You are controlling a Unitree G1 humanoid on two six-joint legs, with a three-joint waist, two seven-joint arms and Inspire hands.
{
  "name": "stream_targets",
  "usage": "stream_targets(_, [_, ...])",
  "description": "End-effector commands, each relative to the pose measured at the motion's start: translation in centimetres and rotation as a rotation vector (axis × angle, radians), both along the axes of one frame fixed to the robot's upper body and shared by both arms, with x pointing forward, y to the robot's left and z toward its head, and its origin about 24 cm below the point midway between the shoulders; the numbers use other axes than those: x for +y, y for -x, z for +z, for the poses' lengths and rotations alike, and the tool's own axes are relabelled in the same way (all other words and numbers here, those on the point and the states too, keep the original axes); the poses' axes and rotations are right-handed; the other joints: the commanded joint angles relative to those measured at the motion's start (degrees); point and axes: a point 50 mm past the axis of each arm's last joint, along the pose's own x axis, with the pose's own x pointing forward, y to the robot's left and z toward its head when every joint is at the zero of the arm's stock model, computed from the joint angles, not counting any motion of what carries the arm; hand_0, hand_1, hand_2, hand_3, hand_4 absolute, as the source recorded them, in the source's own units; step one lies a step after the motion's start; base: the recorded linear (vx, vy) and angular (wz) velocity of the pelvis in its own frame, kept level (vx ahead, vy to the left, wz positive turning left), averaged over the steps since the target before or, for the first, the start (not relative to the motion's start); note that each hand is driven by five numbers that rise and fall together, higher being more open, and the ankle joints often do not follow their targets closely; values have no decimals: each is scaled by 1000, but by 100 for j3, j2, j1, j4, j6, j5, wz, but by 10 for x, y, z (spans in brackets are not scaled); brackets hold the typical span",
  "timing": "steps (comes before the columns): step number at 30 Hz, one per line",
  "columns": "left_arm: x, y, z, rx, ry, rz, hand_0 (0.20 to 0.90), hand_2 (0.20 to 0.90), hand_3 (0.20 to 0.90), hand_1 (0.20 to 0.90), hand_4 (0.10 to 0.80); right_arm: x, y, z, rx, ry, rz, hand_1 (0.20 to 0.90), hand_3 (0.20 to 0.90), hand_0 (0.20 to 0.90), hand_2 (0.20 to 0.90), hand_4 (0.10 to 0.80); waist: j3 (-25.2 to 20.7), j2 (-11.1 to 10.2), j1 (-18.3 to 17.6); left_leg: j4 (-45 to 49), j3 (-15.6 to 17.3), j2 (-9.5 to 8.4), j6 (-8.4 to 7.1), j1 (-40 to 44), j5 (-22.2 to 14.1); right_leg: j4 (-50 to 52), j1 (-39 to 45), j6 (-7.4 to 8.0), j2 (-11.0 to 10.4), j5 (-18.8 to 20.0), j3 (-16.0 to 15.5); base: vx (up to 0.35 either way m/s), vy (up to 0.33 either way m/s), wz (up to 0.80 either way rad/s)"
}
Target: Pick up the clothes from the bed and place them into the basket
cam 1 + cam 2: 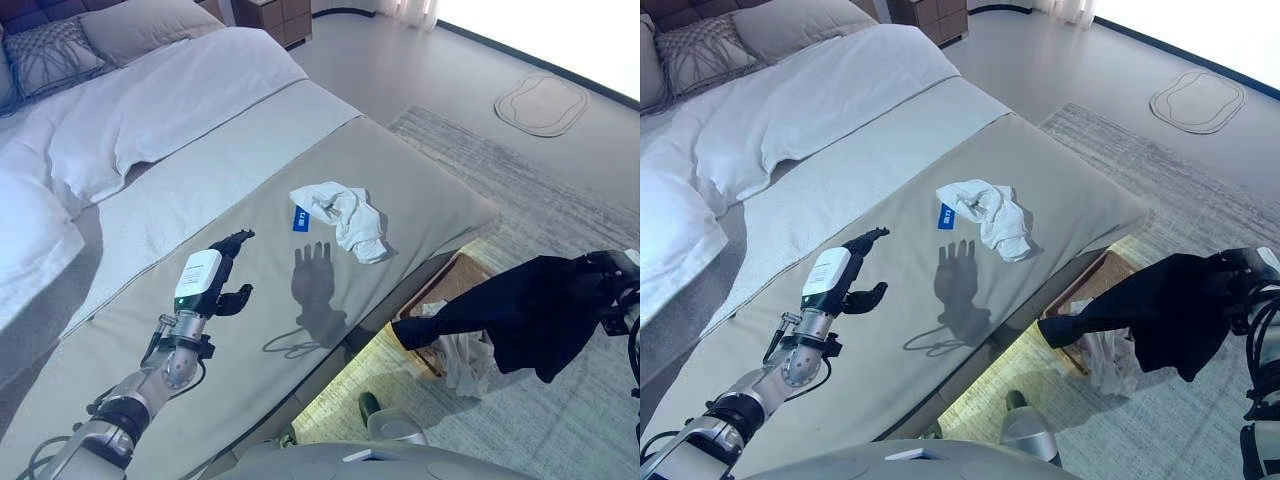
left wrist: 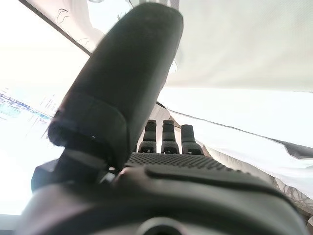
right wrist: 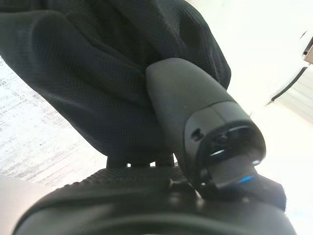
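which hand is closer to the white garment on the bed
Left. The left hand hovers open over the bed, short of the white garment. The right hand is off past the bed's edge, holding a black garment over the basket.

Crumpled cotton garment (image 1: 345, 218) on the bed: white, with a small blue tag.
Hanging cloth garment (image 1: 540, 312) in the right hand: black, plain.
Flat bed cover (image 1: 260, 290): grey-beige, plain.
Folded-back duvet (image 1: 150, 110): white.
Square pillow (image 1: 60, 55): grey, dark criss-cross lines.
Woven floor rug (image 1: 560, 200): pale grey, faintly streaked.
Oval floor mat (image 1: 542, 103): cream, darker outline.
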Motion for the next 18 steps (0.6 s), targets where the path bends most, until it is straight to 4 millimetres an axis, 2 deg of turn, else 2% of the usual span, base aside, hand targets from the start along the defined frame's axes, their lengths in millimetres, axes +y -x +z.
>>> stream_targets(1, [8,-21,33,-150,46,10,900,900,900,900,800,-9,-17,55,-228,130,0,300,200,300,300,100,-429,-81,218,815,-353,5,11,126,-1060,685,-645,39,106,44,-327,-19,-35,0])
stream_targets(10, [10,-20,35,-155,43,7,900,900,900,900,800,-7,-19,57,-265,131,-6,300,200,300,300,100,-370,6,243,772,-411,-26,0,85,-1033,645,-656,34,105,42,-353,-10,-22,3])
stream_targets(11, [11,-20,35,-155,43,8,900,900,900,900,800,-7,-19,56,-256,131,-11,361,271,361,361,171,-367,15,248,758,-415,-28,-8,85,-1026,634,-651,40,101,43,-363,-6,-18,6])
stream_targets(12, [11,-20,35,-155,45,10,900,900,900,900,800,-7,-19,55,-246,135,-16,900,900,900,900,800,-362,28,250,739,-423,-27,-15,84,-1012,620,-646,43,102,46,-364,-4,-14,9])
stream_targets(18, [10,-17,33,-147,50,5,900,900,900,900,800,-5,-17,43,-222,124,-28,900,900,900,900,800,-355,83,286,674,-457,-17,-33,112,-965,584,-601,29,101,32,-399,4,-5,3])
